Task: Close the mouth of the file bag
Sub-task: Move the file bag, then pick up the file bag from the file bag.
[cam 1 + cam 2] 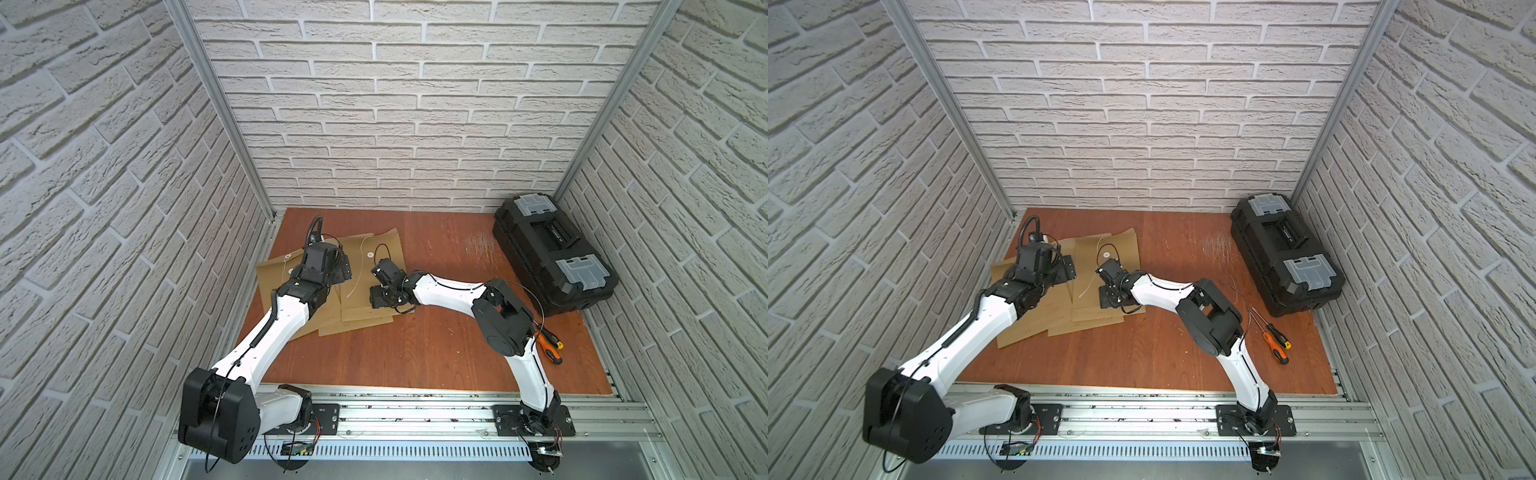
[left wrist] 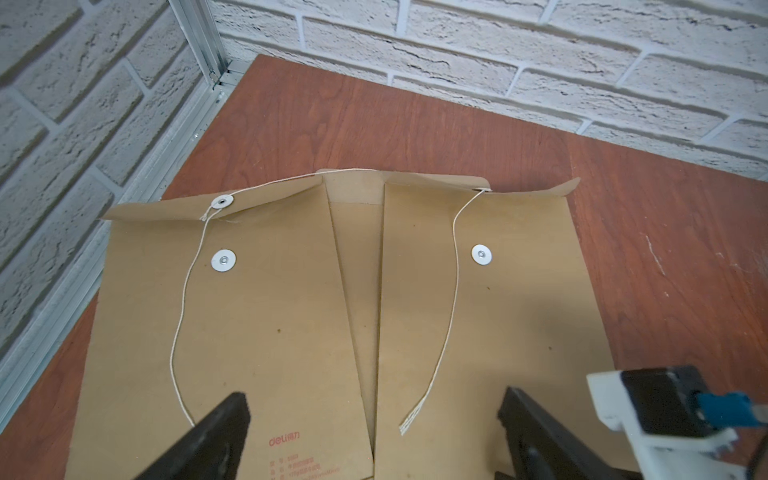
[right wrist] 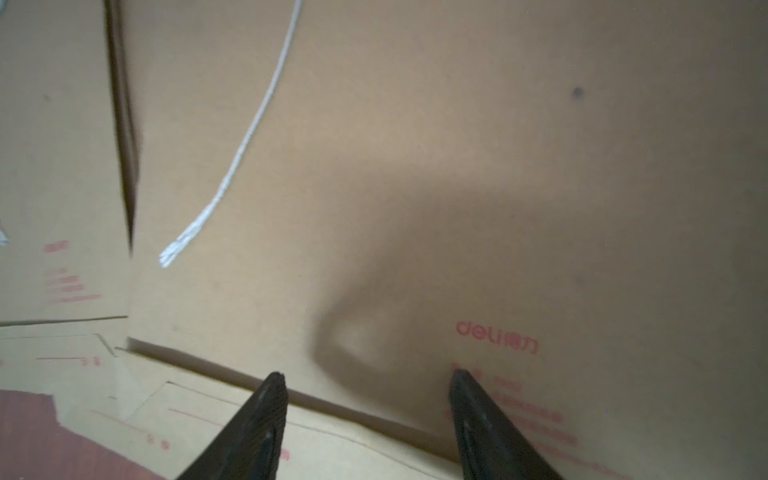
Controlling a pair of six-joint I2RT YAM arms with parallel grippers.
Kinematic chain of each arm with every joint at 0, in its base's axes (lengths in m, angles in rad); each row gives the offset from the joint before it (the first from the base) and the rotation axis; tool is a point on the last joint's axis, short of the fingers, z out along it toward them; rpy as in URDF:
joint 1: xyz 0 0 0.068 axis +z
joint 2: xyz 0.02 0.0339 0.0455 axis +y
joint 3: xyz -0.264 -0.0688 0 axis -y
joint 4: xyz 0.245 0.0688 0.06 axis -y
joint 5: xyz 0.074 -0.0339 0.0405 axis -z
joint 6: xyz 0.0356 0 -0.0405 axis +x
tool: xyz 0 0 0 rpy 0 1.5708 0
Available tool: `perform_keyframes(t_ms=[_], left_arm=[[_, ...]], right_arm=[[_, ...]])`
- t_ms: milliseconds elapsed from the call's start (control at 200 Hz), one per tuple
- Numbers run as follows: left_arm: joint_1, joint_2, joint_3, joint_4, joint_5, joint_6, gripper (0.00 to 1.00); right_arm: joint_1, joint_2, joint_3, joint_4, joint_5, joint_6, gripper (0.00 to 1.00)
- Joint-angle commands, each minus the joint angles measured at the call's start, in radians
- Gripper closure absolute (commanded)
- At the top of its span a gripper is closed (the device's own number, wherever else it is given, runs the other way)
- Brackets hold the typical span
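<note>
Two "deli"-printed file bags [image 2: 257, 324]; left pincer [image 2: 372, 405], right pincer [image 3: 368, 376] spread, empty.

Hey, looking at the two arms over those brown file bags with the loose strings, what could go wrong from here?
The right gripper, open and low over the right file bag near its lower edge, may shift the overlapping bags beneath rather than pin one. That bag's string is thin with a frayed end, so a pinch could miss or slip. The left gripper, open above, might snag the other string lying on the left file bag.
</note>
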Motion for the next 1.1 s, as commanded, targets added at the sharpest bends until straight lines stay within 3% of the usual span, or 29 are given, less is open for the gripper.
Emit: perform_keyframes(t_ms=[0, 205, 440, 615, 830, 1095], left_arm=[[-0.008, -0.024, -0.017, 0.029, -0.028, -0.008, 0.03], [-0.023, -0.028, -0.029, 0.017, -0.014, -0.015, 0.03], [-0.026, -0.032, -0.014, 0.021, 0.026, -0.002, 0.03], [-0.029, 0.015, -0.006, 0.058, 0.108, -0.015, 0.08], [-0.099, 0.158, 0.020, 0.111, 0.177, -0.059, 0.13], [-0.093, 0.392, 0.117, 0.099, 0.287, -0.121, 0.13]], right_arm=[[-0.003, 0.000, 0.005, -0.046, -0.011, 0.032, 0.36], [-0.006, -0.047, -0.102, -0.157, -0.013, 0.027, 0.36], [-0.004, -0.249, -0.341, -0.186, -0.161, 0.009, 0.37], [-0.087, -0.410, -0.278, -0.259, -0.192, -0.070, 0.36], [-0.301, -0.340, -0.209, -0.221, -0.285, -0.068, 0.38], [-0.389, -0.217, -0.149, -0.132, -0.277, -0.025, 0.46]])
